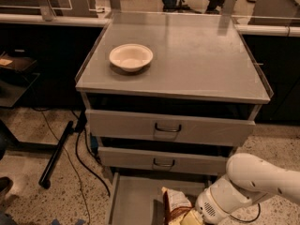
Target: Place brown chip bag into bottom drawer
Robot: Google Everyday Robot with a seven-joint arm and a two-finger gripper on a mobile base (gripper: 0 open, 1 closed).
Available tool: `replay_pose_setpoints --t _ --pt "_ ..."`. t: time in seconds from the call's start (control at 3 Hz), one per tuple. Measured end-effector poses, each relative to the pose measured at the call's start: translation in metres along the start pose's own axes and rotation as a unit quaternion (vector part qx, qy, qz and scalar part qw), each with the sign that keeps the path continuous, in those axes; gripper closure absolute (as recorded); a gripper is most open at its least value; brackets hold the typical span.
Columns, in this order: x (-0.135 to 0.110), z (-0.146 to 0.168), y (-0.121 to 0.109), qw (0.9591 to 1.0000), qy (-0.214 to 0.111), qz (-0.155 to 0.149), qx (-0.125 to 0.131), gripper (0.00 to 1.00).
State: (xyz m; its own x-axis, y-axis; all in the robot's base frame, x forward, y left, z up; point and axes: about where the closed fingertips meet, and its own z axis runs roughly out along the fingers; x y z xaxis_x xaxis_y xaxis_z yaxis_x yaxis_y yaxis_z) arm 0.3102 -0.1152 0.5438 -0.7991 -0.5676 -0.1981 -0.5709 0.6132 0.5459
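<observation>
The brown chip bag (174,204) is brown and white with a yellow end. It sits at the bottom edge of the camera view, inside the pulled-out bottom drawer (131,196). My white arm (243,186) reaches in from the right. My gripper (193,217) is at the bag's yellow end, mostly cut off by the frame edge. The two upper drawers (168,128) with handled fronts are closed above it.
An off-white bowl (131,56) sits on the left of the grey cabinet top (197,55). A black pole (56,153) and cables (82,163) lie on the speckled floor to the left. Dark benches stand behind and at both sides.
</observation>
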Motion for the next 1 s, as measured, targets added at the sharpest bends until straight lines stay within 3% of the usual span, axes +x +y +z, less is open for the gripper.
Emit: replay_pose_setpoints --t 0.33,1.0 --pt "0.006 0.029 -0.023 0.999 -0.009 0.039 -0.018 1.0" --pt "0.009 0.045 -0.028 0.9978 -0.017 0.052 -0.038 1.0"
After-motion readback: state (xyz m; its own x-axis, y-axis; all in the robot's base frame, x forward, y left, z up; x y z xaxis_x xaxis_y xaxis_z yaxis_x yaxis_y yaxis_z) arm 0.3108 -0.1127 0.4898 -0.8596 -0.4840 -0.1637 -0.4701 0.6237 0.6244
